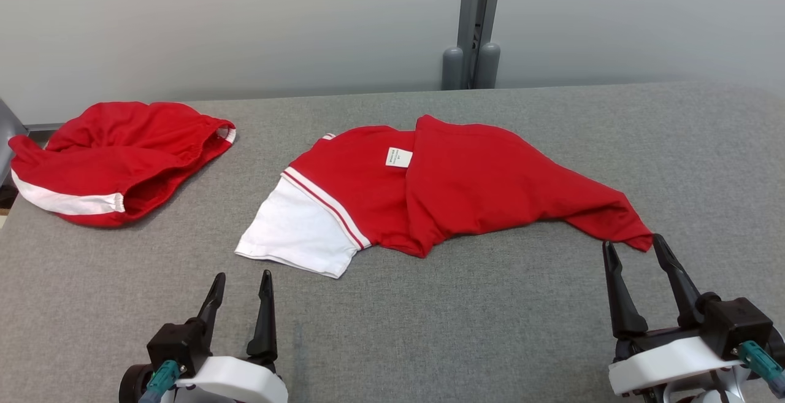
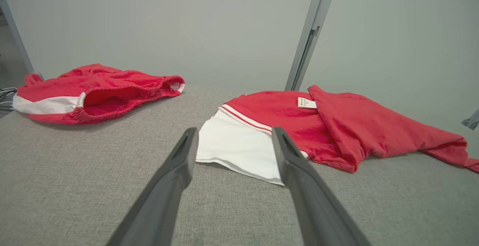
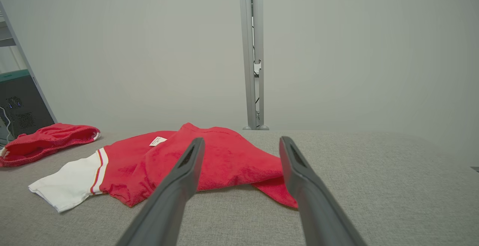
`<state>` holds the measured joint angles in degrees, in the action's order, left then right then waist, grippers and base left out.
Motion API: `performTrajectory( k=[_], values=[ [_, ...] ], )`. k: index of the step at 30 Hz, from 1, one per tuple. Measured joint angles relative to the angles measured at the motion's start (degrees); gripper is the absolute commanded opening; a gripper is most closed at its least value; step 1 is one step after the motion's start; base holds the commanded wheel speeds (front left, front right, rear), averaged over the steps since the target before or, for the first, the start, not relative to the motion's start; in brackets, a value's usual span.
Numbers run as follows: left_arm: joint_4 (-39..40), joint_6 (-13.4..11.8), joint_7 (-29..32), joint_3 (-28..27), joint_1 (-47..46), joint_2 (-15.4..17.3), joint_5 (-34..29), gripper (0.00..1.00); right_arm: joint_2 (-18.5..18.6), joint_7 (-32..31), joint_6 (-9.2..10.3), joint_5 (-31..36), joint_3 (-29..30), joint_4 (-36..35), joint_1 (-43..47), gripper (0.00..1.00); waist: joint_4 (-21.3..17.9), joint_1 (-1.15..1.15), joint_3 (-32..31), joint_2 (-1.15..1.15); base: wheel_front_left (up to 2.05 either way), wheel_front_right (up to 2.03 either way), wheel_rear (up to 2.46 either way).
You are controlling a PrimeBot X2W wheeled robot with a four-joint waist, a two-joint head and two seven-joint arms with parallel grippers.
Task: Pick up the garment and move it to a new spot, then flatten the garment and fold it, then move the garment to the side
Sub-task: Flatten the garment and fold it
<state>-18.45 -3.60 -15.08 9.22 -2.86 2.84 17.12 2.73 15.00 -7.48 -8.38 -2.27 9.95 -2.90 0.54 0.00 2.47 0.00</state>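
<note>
A red garment [image 1: 466, 182] with a white sleeve and a small white label lies crumpled and partly folded over itself in the middle of the grey table; it also appears in the left wrist view [image 2: 355, 126] and the right wrist view [image 3: 224, 160]. My left gripper [image 1: 243, 276] [image 2: 234, 130] is open and holds nothing, its tips well above the table in front of the white sleeve. My right gripper [image 1: 632, 241] [image 3: 241, 139] is also open with nothing in it, high above the table, short of the garment's pointed red corner on the right.
A second red piece of clothing [image 1: 116, 157] with a white stripe and an elastic opening lies bunched at the table's far left. The grey fabric-covered table [image 1: 429, 329] is bordered by a pale wall and a metal post [image 1: 472, 35] behind it.
</note>
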Motion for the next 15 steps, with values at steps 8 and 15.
performTrajectory(
  k=[8,15],
  values=[
    [0.21,-0.12,0.00,0.07,-0.45,-0.02,0.52,1.00,0.00,0.00,0.00,0.04,0.15,-0.01,-0.15,1.00,0.27,0.00,0.88,0.00,0.00,0.00,0.00],
    [1.11,-0.46,0.00,1.14,-1.51,-0.05,0.97,1.00,0.02,0.00,0.00,2.48,-1.05,1.05,-3.08,1.00,1.78,0.00,2.32,0.00,0.00,0.00,0.00]
  ],
)
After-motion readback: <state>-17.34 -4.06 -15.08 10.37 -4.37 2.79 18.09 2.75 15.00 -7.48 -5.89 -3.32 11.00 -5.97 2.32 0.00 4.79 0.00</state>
